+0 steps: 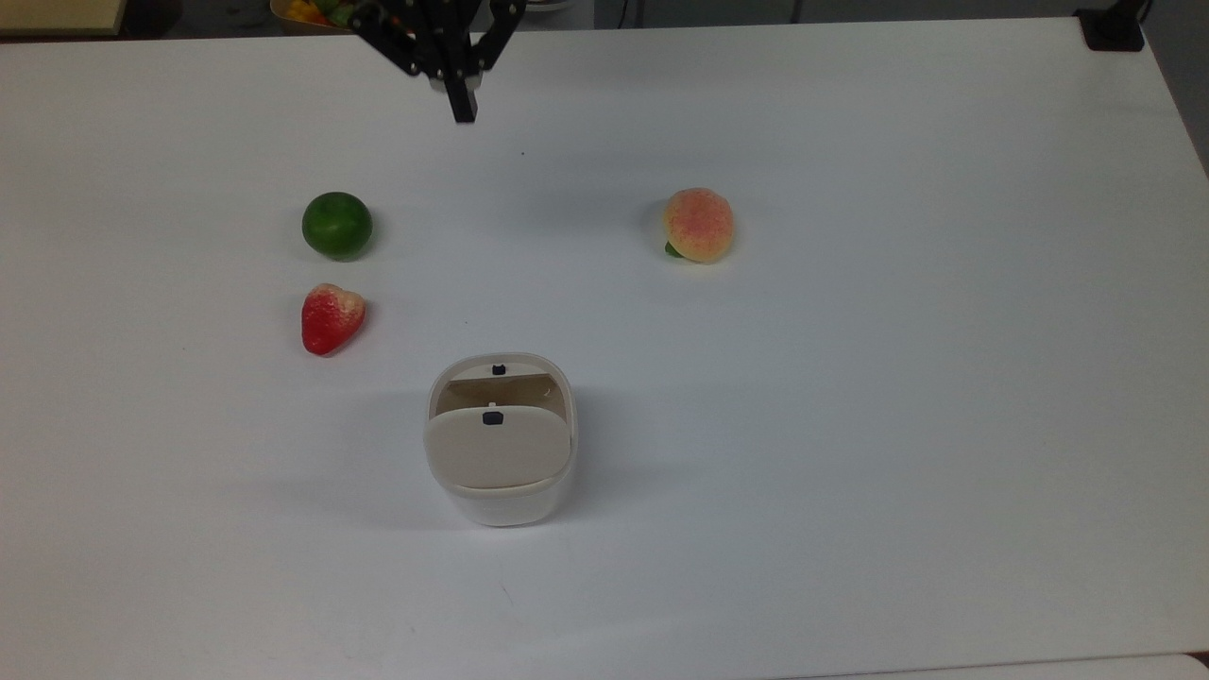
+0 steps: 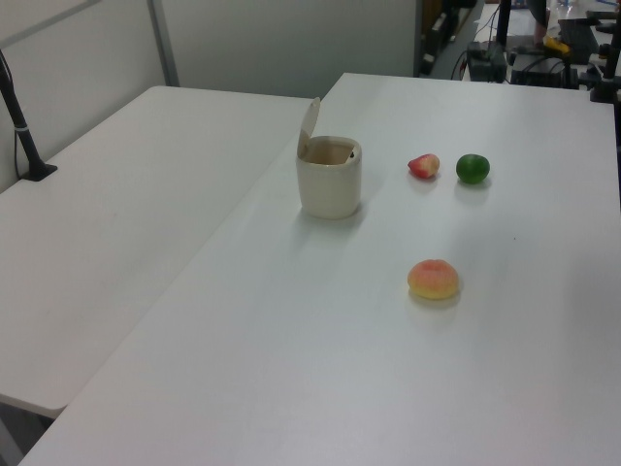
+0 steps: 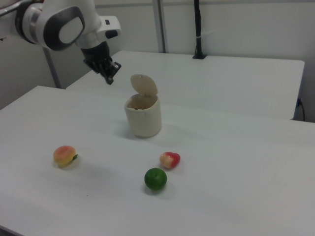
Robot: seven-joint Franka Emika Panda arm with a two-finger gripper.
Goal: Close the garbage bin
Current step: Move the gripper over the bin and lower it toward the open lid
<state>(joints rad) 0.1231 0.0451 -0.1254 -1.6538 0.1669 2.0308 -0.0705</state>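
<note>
the small white rounded-square plastic garbage bin (image 1: pixel 501 472) stands upright on the white table (image 1: pixel 850 425), a little toward the top view's lower left of centre, and its beige hinged lid (image 1: pixel 496 447) is open, tilted up from the edge nearest the top view's bottom, with a small dark button (image 1: pixel 492 417) on it and a second dark button on the far rim. in the left view the garbage bin (image 2: pixel 329 177) has its lid (image 2: pixel 308 128) raised on the left view's left side; in the right view the lid (image 3: pixel 143 84) stands up behind the bin body (image 3: pixel 143 116). just up and to the top view's left of the bin lies a red strawberry-shaped toy fruit (image 1: pixel 331 318), and beyond it a round green lime-like fruit (image 1: pixel 337 226), the two near each other. a pink-orange peach-like fruit (image 1: pixel 698 225) sits well apart on the top view's right. the black gripper (image 1: pixel 463 106) hangs above the table near the top view's upper edge, well apart from the bin, its fingers pressed together into a single dark tip. in the right view the gripper (image 3: pixel 110 77) points down from the white arm (image 3: pixel 64 24), at the right view's left of the lid.
</note>
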